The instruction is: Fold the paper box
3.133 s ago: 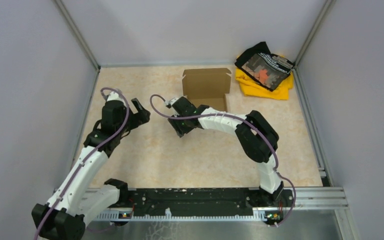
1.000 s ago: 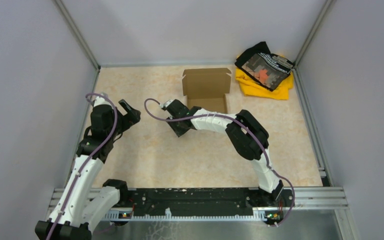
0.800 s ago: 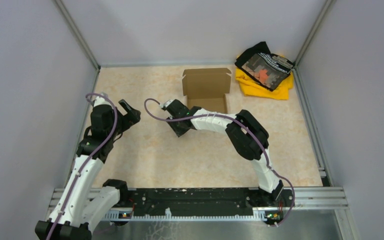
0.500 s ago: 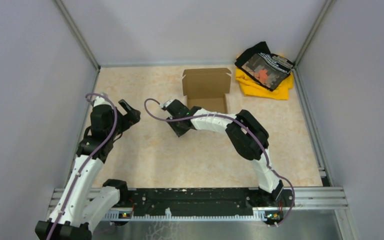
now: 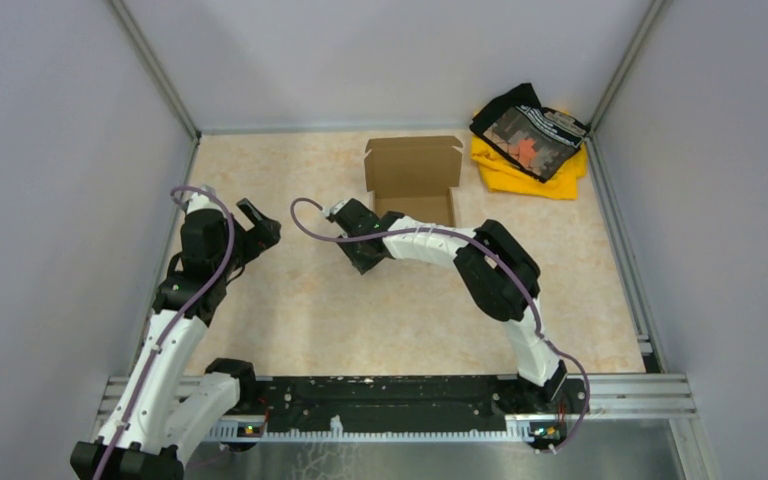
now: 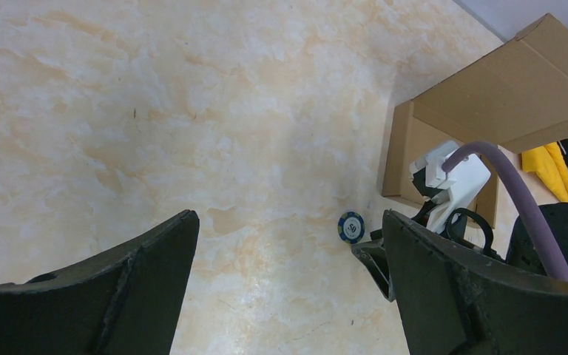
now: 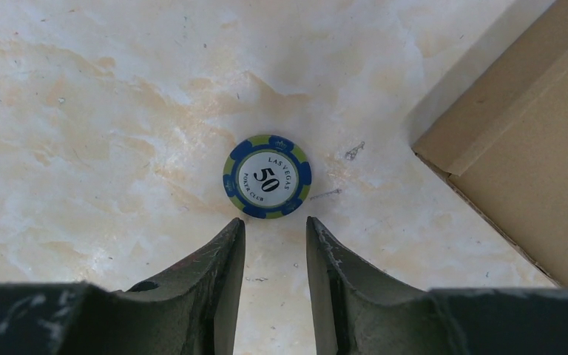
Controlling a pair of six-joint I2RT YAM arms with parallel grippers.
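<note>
- Overhead, the box (image 5: 412,165) stands at the far middle of the tabletop (image 5: 360,320), just left of a cloth pile (image 5: 530,145). Its lid panel rises upright behind a shallow tray that looks partly formed.
- Right fingers (image 7: 229,255): low beside the tray's near-left corner, narrowly apart with nothing between them. A poker chip (image 7: 268,176) lies flat just ahead of the tips, not touching them or the box.
- Left fingers (image 6: 155,259): spread as wide as they go and holding nothing, above the tabletop well left of the box.
- Handling, as judged: the corrugated board should be light and stiff across each panel, and should bend readily only along its scored creases. Its smooth underside will probably slide on the tabletop when pushed, so one arm may need to brace the tray while the other folds.
- Fragility, as judged: the thin tabs and flap corners could crush or tear under a hard pinch, and a push away from a crease risks a stray kink.
- Where to take hold, as judged: pinch across the board's thickness at the lid's free top edge, near its middle, so that the lid swings down evenly. The steadying grip belongs on a tray side wall.
- Whether the side flaps are tucked in cannot be told from these views.
</note>
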